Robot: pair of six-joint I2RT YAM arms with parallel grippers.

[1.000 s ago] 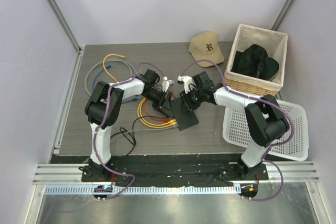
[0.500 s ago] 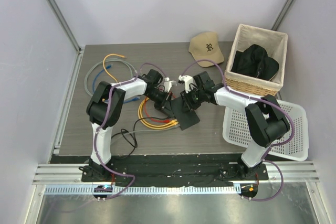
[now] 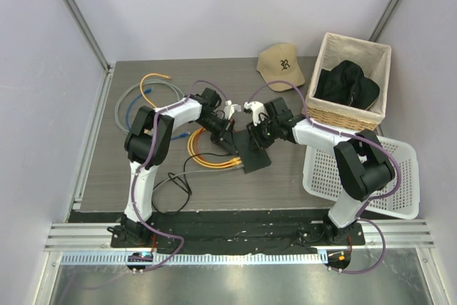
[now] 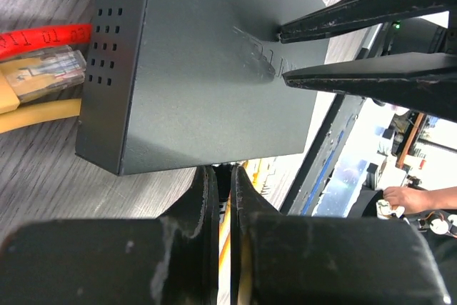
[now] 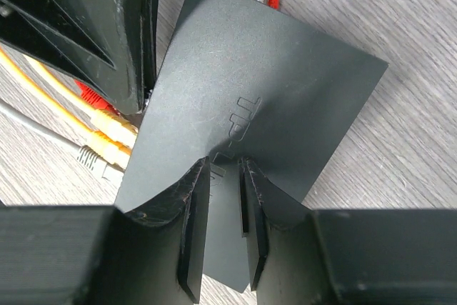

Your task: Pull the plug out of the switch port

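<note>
The left arm (image 3: 148, 139) stands up from its base at the near edge of the table (image 3: 285, 180). It bends at the elbow, and its white forearm stretches to the right, toward the middle of the table. The left gripper (image 3: 228, 133) points down and to the right. Its two fingers (image 4: 203, 198) are pressed nearly together, with only a thin slit between them. The right arm (image 3: 360, 166) has the mirrored pose and reaches to the left. The right gripper (image 3: 257, 136) is just beside the left one, almost tip to tip. Its fingers (image 5: 196, 198) stand partly apart and parallel, pointing downward.
</note>
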